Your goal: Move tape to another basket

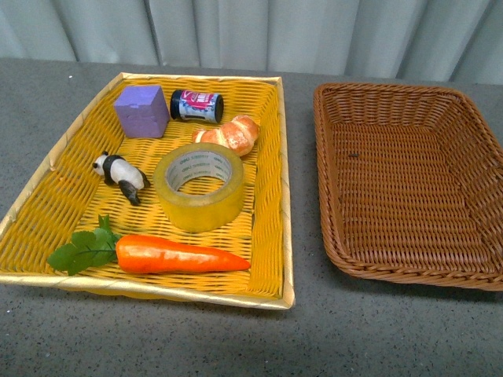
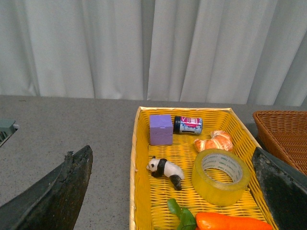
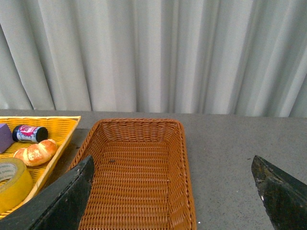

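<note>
One tape (image 2: 221, 176) lies ahead of left claw (image 2: 169, 152).

A grey, speckled flat tabletop (image 1: 306, 338) carries two containers directly on it. A bright yellow woven rectangular basket (image 1: 157, 288) sits to the left and a dark brown woven wicker rectangular basket (image 1: 409, 188) to the right. They are near each other but not touching.

Tape (image 1: 196, 210) core print, jar (image 1: 196, 106) label: seemingly illegible.
</note>
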Tool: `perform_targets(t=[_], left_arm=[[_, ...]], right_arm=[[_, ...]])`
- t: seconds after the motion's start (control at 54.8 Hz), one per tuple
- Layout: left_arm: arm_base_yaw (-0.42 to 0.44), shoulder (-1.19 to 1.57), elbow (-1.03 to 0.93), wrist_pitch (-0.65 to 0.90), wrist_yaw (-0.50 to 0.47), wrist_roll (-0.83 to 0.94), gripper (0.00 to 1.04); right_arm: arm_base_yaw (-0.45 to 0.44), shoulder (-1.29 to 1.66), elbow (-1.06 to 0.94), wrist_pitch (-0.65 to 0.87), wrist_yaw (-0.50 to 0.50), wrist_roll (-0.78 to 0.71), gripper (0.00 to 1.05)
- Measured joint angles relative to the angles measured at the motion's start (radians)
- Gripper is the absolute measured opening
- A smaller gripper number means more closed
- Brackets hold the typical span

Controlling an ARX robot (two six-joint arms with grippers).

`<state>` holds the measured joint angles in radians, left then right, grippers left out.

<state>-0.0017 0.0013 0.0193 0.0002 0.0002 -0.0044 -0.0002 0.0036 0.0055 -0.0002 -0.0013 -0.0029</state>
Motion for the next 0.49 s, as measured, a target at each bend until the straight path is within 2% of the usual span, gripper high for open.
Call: perform_targets(t=[0.492], left_arm=[[0.0,0.0,0.0,0.0,0.0,0.0,0.98]], right_arm=[[0.0,0.0,0.0,0.0,0.0,0.0,0.96]])
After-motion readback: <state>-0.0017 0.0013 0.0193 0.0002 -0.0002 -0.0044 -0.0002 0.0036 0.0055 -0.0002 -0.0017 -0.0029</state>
